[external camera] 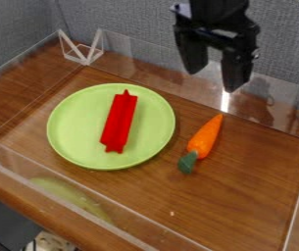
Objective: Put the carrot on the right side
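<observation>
So the lime-green plate (74, 142) is the main container here, sitting on the wooden surface (243, 196), and the only thing in it is a red bar (119, 120) lying lengthwise across the middle, fully inside the rim. The carrot (202, 141) isn't on the plate at all; it's lying flat on the wood just beside the plate's right edge, close but not touching as far as I can tell, with the dark green stem end pointing toward the camera and the orange tip pointing away. The gripper (215, 64) hangs in the air up behind the plate and to its right, above the carrot's far end, jaws spread wide apart with nothing between them. A clear wall (263, 103) boxes in the whole surface, and a small white wire stand (81, 45) sits in the corner far behind the plate.
</observation>
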Available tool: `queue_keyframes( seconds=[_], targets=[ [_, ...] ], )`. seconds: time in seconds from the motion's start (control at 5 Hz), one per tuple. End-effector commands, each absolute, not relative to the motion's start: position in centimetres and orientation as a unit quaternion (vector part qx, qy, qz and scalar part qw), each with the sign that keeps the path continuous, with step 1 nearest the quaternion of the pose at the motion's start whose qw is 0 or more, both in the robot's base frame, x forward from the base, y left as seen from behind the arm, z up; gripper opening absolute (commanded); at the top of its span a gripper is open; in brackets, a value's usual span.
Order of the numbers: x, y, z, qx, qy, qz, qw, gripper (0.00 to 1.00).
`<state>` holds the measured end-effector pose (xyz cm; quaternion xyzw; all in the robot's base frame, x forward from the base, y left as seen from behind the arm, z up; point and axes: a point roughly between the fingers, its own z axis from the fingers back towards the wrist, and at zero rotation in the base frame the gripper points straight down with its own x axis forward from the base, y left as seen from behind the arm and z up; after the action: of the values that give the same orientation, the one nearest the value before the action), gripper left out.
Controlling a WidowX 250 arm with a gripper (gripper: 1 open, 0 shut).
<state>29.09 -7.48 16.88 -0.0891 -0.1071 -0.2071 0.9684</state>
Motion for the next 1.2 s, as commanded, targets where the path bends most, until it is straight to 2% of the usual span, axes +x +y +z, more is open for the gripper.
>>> queue_keyframes(
  seconds=[0.0, 0.2, 0.6, 1.0],
  targets=[
    [29.3, -6.2, 17.3, -0.085, -0.140, -0.188, 0.969, 0.00],
    [29.6, -5.4, 16.5, -0.082, -0.145, -0.178, 0.970, 1.00],
    [29.7, -6.9, 16.9, -0.088, -0.135, -0.164, 0.973, 1.00],
    [30.6, -6.6, 17.1, -0.086, -0.135, -0.196, 0.968, 1.00]
  ],
)
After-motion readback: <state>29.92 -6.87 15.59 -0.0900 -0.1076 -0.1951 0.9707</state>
